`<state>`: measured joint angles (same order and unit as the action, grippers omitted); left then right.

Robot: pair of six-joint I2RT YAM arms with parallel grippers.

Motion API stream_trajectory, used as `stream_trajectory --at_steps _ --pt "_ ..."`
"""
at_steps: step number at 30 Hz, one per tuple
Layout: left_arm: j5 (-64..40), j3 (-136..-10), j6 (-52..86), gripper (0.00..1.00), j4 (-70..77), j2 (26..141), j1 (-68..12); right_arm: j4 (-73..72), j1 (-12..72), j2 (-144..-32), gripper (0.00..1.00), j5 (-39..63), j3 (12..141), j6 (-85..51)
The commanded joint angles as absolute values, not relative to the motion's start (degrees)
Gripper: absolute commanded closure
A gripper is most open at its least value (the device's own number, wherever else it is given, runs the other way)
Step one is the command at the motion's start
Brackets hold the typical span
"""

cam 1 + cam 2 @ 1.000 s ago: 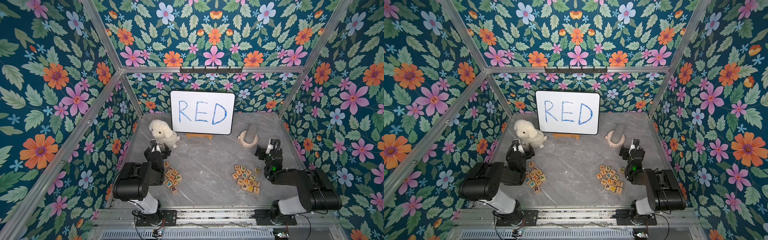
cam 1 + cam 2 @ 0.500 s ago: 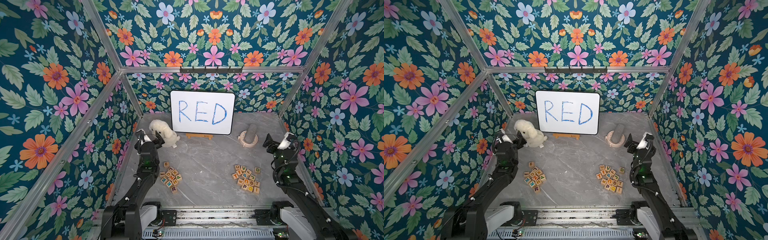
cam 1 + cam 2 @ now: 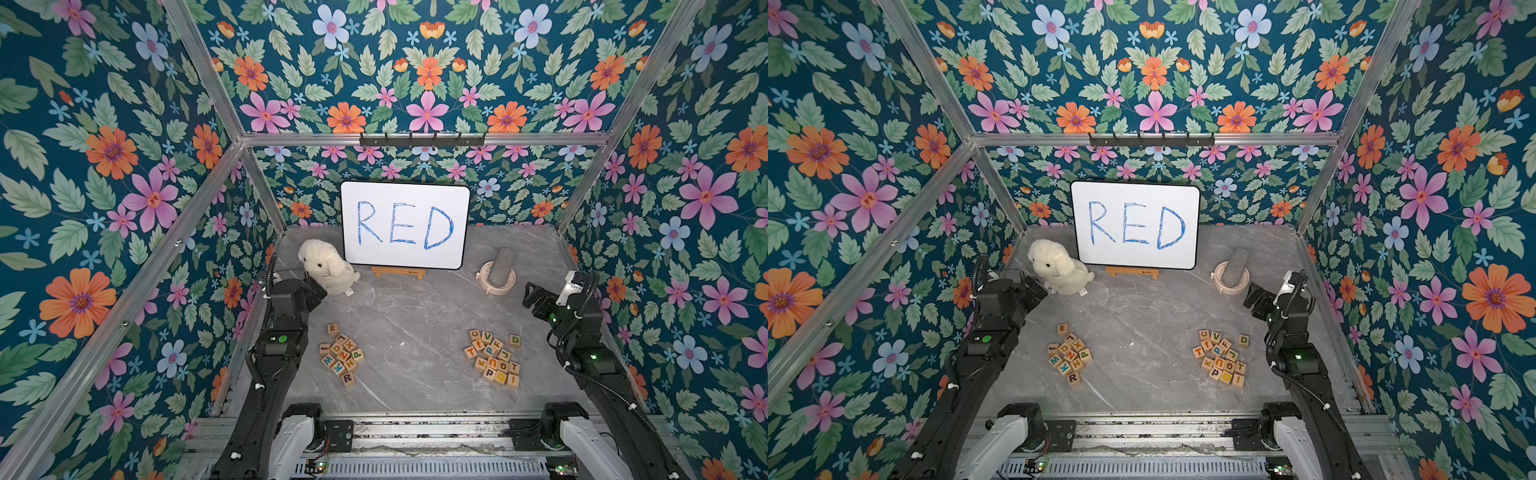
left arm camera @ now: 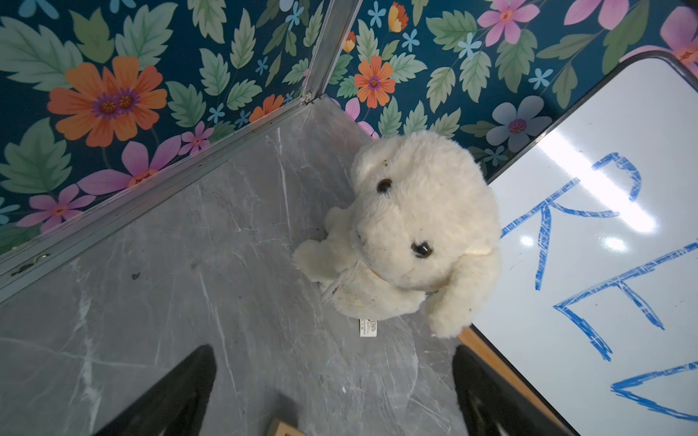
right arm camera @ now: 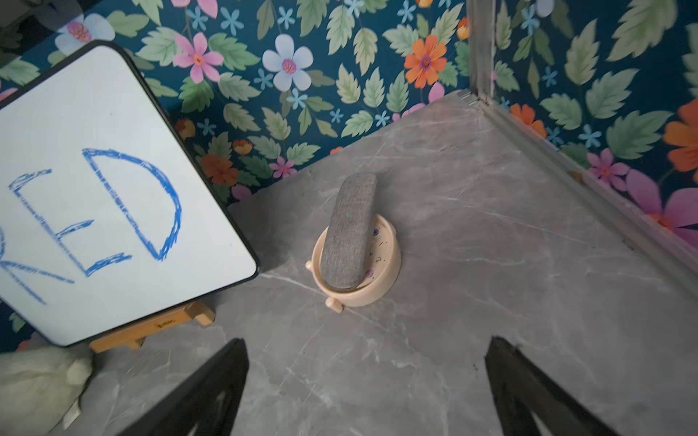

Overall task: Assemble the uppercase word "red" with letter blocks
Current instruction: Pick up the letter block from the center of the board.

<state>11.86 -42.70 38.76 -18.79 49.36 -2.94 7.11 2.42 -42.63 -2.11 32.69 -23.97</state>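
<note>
L arm (image 3: 282, 345), R arm (image 3: 582, 332) high; fingers (image 4: 173, 392) apart.

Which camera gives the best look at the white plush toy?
The left wrist view: the plush fills the middle, whole and sharp, face showing. In both top views it is small, beside the whiteboard. The right wrist view catches only a blurred edge of it.

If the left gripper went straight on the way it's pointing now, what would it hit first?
Probably the white plush toy, sitting just ahead of the open left gripper; depth is unclear, so the table could come first.
</note>
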Motion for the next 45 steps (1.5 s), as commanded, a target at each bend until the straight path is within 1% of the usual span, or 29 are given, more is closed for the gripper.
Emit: stream_trajectory --at_steps 1,6,10,12,14,16,17,20,21,23,28,32,40,42,45 --pt "9.1 -45.7 40.6 0.02 -31.2 49.5 -2.9 10.8 2.5 -44.2 0.01 4.8 34.4 -24.9" --pt "3.4 -49.7 42.2 0.09 -40.3 52.5 -2.9 11.6 3.0 -45.4 0.01 12.1 35.3 -23.3" --pt "-1.8 -50.6 43.9 0.15 -45.3 55.2 -3.0 15.2 6.8 -45.2 0.01 12.1 36.7 -22.9" --pt "-5.8 -50.1 45.2 0.19 -46.4 55.9 -3.3 20.4 9.4 -45.0 0.01 10.3 38.5 -24.3" --pt "-7.5 -48.5 47.4 0.2 -46.8 55.3 -4.4 25.9 10.1 -44.8 0.01 9.8 40.3 -27.1" --pt "-7.7 -46.9 49.2 0.22 -46.8 53.9 -5.9 33.1 10.1 -44.8 0.04 10.3 41.8 -30.7" --pt "-7.6 -46.1 49.9 0.23 -46.8 53.0 -6.6 36.2 10.2 -44.7 0.07 11.4 42.2 -31.3" --pt "-7.0 -45.1 51.1 0.24 -46.9 50.9 -8.4 44.5 10.2 -44.8 0.09 12.9 43.0 -32.9" --pt "-7.1 -45.2 51.2 0.24 -47.2 50.7 -9.0 46.8 10.2 -45.0 0.11 13.5 43.7 -32.3" --pt "-7.5 -45.4 51.3 0.24 -47.8 51.0 -10.0 49.9 10.2 -45.1 0.11 12.7 44.8 -32.1" --pt "-7.1 -45.1 52.6 0.25 -50.0 52.6 -13.3 49.1 10.2 -45.1 0.12 12.5 45.6 -31.8" --pt "-4.0 -44.6 52.7 0.26 -52.2 54.5 -16.4 48.6 10.2 -45.4 0.12 12.5 44.8 -31.4" --pt "-5.2 -43.2 53.1 0.27 -53.9 56.1 -19.6 48.2 10.3 -45.2 0.13 13.8 44.3 -30.8" --pt "-5.3 -42.6 53.4 0.27 -54.3 56.1 -20.7 48.0 10.2 -45.2 0.16 14.5 44.2 -30.9" --pt "-5.6 -40.9 54.7 0.28 -54.6 55.8 -22.6 48.1 10.3 -45.4 0.16 14.3 44.2 -30.8"
